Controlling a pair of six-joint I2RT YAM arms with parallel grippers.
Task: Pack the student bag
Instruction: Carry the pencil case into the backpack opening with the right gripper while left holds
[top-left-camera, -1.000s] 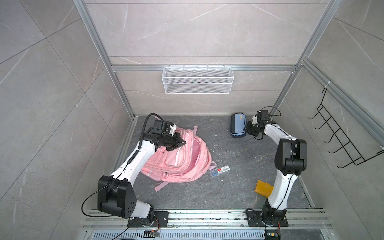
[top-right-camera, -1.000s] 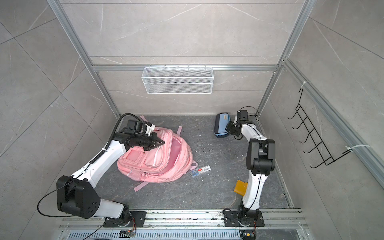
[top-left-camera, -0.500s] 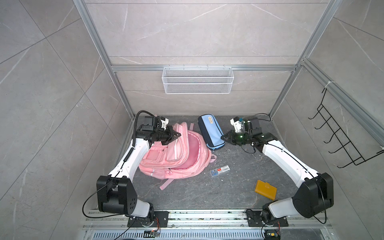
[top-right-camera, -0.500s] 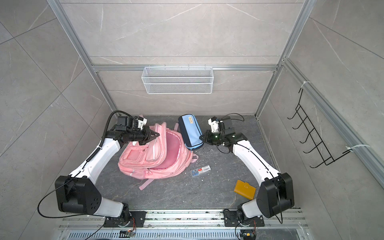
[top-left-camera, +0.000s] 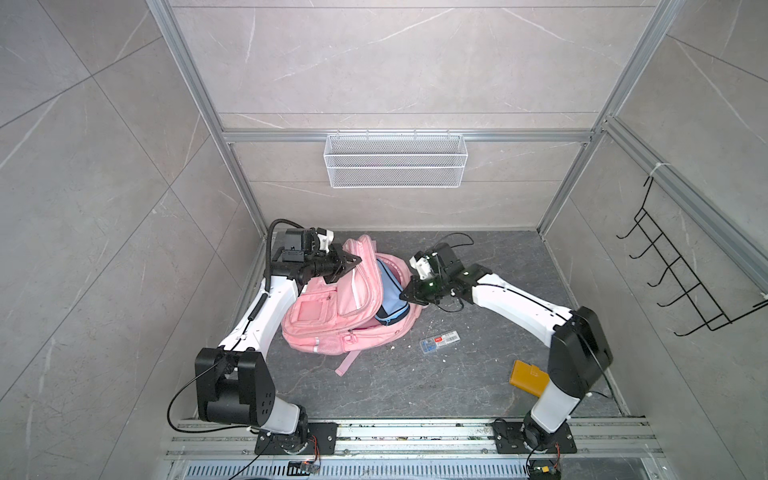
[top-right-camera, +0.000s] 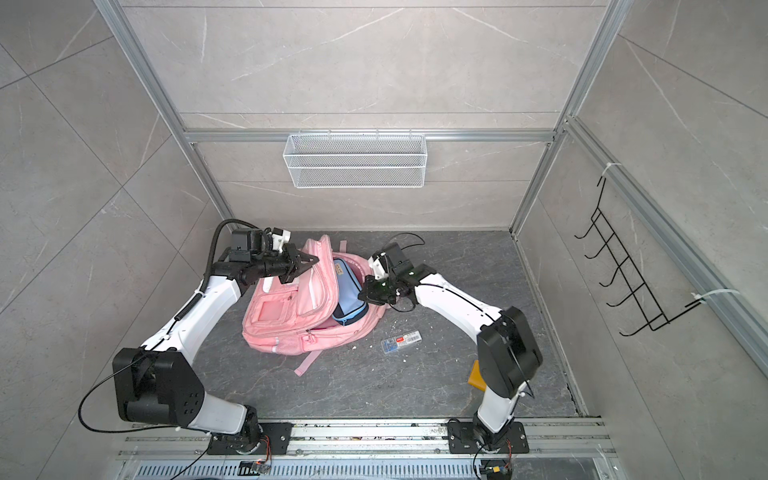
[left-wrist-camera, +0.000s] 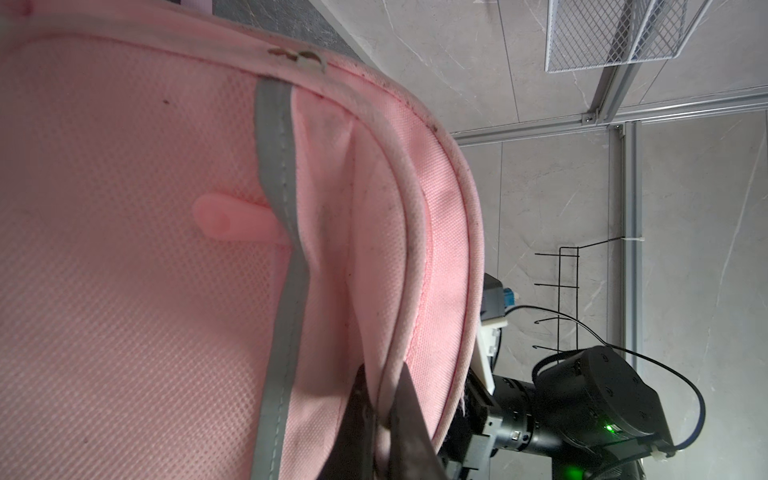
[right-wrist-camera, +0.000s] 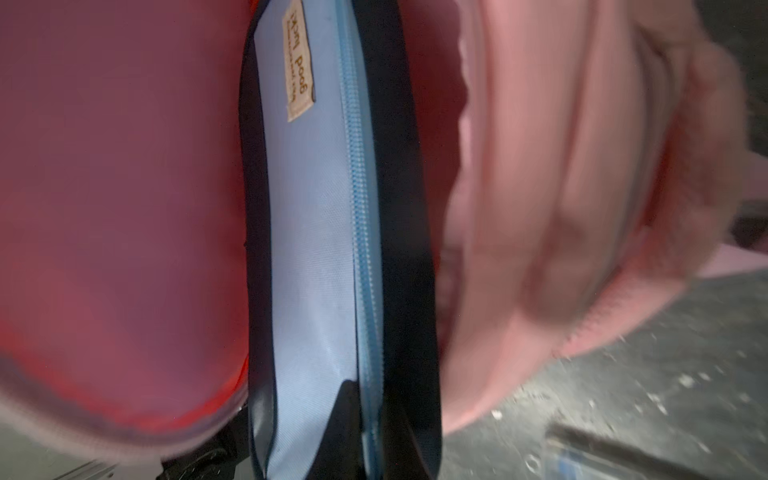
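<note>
You have one student bag (top-left-camera: 328, 307) here: a pink backpack that lies on the dark floor (top-left-camera: 415, 386), with its main compartment open. There is one blue pencil case (top-left-camera: 390, 301), and it stands partly inside that opening. Your left gripper (top-left-camera: 353, 262) is pinched tight on the pink piped rim of the opening and holds the front part up. Your right gripper (top-left-camera: 405, 293) is closed on the pencil case.

The case carries one small tan label (right-wrist-camera: 298, 62). It reads "good luck", and the smaller line under it is too fine to read.

To the right of the bag lies one flat clear box (top-left-camera: 438, 339) with a red and white sticker whose writing is not readable. Farther right lies one flat orange thing (top-left-camera: 528, 374). On the back wall hangs one white wire basket (top-left-camera: 395, 166). On the right wall hangs one black rack (top-left-camera: 681, 278) with five hooks.
</note>
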